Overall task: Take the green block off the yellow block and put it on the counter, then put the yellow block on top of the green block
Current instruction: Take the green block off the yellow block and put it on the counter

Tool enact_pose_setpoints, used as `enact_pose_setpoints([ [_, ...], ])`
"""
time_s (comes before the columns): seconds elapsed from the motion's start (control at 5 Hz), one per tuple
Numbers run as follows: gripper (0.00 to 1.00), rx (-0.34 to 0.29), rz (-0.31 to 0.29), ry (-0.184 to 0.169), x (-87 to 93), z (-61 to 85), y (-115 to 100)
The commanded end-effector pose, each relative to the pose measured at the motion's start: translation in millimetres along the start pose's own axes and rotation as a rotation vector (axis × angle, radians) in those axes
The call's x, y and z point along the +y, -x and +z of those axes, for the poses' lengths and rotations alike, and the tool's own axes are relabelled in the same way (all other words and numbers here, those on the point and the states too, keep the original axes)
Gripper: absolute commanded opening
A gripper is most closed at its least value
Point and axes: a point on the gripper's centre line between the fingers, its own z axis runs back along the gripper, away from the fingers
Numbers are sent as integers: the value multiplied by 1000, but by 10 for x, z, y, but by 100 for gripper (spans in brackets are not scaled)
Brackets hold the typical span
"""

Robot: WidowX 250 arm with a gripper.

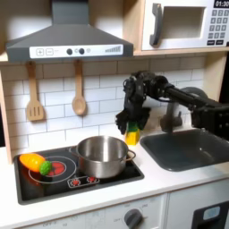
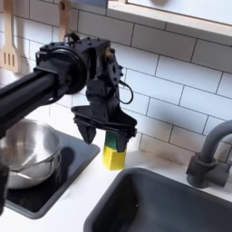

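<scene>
The gripper (image 2: 108, 136) half hides the green block (image 2: 112, 140) — grip unclear.

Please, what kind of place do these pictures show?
Most likely a toy kitchen: a black stovetop with a steel pot, a dark sink, and a range hood on a white tiled wall.

A: Item, one robot arm (image 2: 41, 86). Finish?

B: Matte black throughout, in both exterior views. Links are long, rounded-square tubes; joints are blocky servo housings.

A: Cabling?

B: Thin black cables loop over the wrist housing, plainest in the second exterior view.

A: End fitting?

B: The gripper (image 2: 107, 136) is black as well: a wide cross-bar carrying two flat, downward-pointing fingers (image 2: 86, 132). In the first exterior view the gripper (image 1: 132, 125) reads as one dark mass.

A: Markings, screws?

B: Possibly small fasteners on the housings; the pictures are too soft to confirm. No legible labels made out.
</scene>
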Motion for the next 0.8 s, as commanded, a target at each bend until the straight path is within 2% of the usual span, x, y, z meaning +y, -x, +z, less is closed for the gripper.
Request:
enact_pose_setpoints([
  [0.0,100,-1,8,11,-38,-8,-40],
  [0.4,100,4,-4,26,-28,-27,14],
  [0.6,0,18,-17,37,-42,-84,47],
])
